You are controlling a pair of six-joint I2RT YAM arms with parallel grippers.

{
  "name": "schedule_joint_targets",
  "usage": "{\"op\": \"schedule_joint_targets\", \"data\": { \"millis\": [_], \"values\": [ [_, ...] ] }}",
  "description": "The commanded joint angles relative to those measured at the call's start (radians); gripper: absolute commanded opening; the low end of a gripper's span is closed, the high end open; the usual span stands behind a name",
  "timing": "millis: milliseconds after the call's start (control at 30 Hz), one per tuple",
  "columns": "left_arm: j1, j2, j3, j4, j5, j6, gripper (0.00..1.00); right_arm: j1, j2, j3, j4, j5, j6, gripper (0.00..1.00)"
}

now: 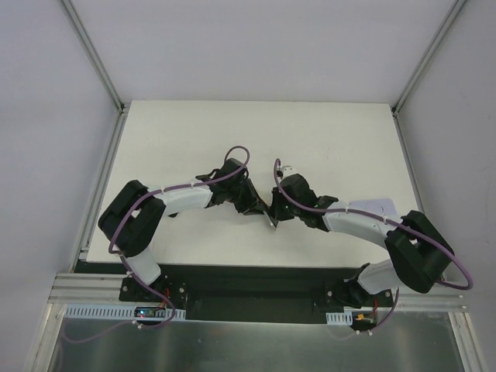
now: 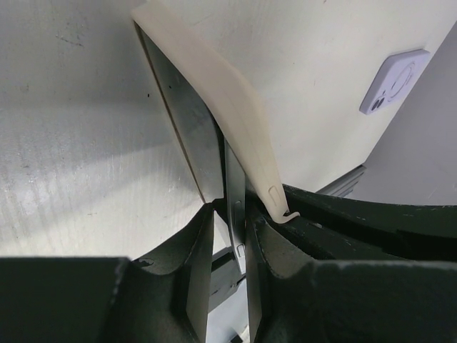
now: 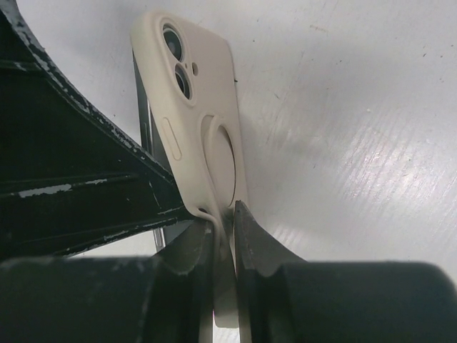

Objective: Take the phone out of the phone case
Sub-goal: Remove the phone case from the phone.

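Observation:
Both arms meet over the middle of the table, holding the phone and its case on edge between them. The phone [image 2: 187,121], a dark slab with a metallic frame, stands between the fingers of my left gripper [image 2: 230,236], which is shut on its near end. The cream phone case [image 2: 228,93] bows away from the phone on the right, its near corner peeled free. My right gripper [image 3: 232,214] is shut on that loose end of the phone case [image 3: 207,107], whose back with two camera holes faces the right wrist camera. The phone's edge [image 3: 143,121] shows behind it. From above, left gripper [image 1: 260,208] and right gripper [image 1: 280,213] nearly touch.
A lavender phone case lies on the white table [image 1: 194,139] by the right arm. Grey walls and metal rails [image 1: 101,62] close in the table at the sides and back. The left gripper's dark fingers [image 3: 71,179] fill the left of the right wrist view.

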Motion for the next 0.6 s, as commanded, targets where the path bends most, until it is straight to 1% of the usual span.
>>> {"op": "schedule_joint_targets", "data": {
  "millis": [0, 333, 467, 567],
  "values": [
    [0.029, 0.097, -0.181, -0.569, -0.325, 0.167, 0.0, -0.15, -0.06, 0.017, 0.026, 0.278, -0.009, 0.01],
    [0.029, 0.074, -0.195, -0.569, -0.323, 0.181, 0.0, -0.185, -0.037, 0.014, 0.024, 0.225, -0.026, 0.01],
    [0.031, 0.068, -0.192, -0.569, -0.323, 0.19, 0.0, -0.179, -0.073, 0.008, 0.003, 0.205, -0.014, 0.01],
    [0.03, 0.07, -0.169, -0.567, -0.317, 0.208, 0.0, -0.145, -0.123, 0.005, -0.017, 0.243, -0.021, 0.01]
  ]
}}
